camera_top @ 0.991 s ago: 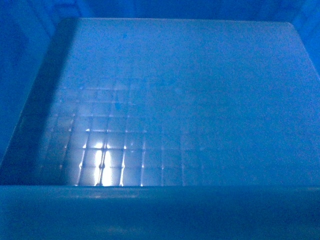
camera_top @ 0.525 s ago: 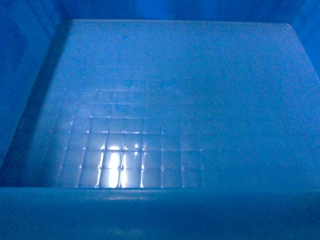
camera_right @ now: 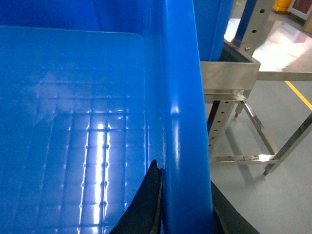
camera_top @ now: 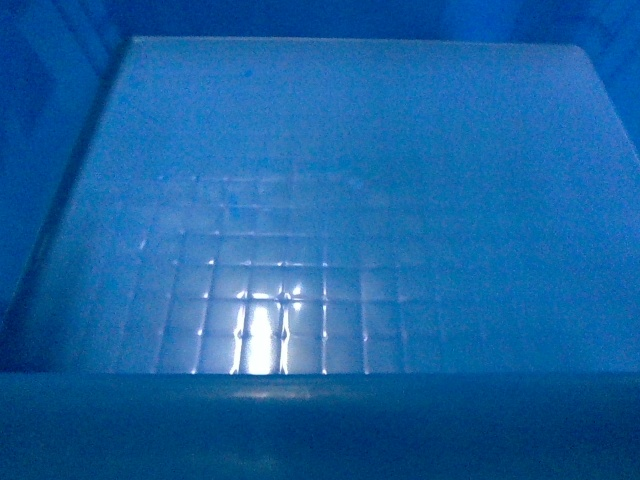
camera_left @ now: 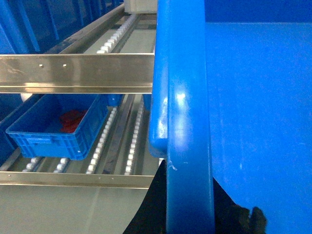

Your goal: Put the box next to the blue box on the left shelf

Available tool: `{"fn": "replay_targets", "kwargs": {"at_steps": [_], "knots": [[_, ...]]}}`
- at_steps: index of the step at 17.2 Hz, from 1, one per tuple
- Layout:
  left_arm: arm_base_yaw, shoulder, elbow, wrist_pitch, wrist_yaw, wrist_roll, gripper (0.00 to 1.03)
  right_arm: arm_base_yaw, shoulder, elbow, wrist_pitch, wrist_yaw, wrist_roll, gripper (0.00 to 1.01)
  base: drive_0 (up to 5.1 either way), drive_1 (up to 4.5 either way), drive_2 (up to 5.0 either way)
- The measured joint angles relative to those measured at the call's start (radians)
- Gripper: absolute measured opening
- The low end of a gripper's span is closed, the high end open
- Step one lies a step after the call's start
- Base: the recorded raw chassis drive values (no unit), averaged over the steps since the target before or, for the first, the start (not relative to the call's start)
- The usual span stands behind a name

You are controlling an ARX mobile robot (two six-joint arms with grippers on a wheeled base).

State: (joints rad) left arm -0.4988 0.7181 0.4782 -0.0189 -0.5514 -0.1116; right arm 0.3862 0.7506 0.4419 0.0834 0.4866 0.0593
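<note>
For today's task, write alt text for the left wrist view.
The box, a big blue crate, has its rim clamped by dark fingers at bottom. Left of it, a smaller blue bin holding something red sits on the left shelf.

A grey floor with a yellow line is lying right, bright light glaring on a steel frame.

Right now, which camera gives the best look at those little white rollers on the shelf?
The left wrist view: rows of white rollers run between grey rails on the shelf, beside a small blue bin. The head view shows only the big blue box's floor, and the right wrist view its rim; neither shows rollers.
</note>
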Motion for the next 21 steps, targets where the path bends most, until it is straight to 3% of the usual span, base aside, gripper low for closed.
{"fn": "replay_targets", "kwargs": {"at_steps": [21], "knots": [[0.000, -0.001, 0.000, -0.001, -0.002, 0.001, 0.07, 0.001, 0.000, 0.000, 0.000, 0.000, 0.000, 0.11, 0.0, 3.96, -3.9]]}}
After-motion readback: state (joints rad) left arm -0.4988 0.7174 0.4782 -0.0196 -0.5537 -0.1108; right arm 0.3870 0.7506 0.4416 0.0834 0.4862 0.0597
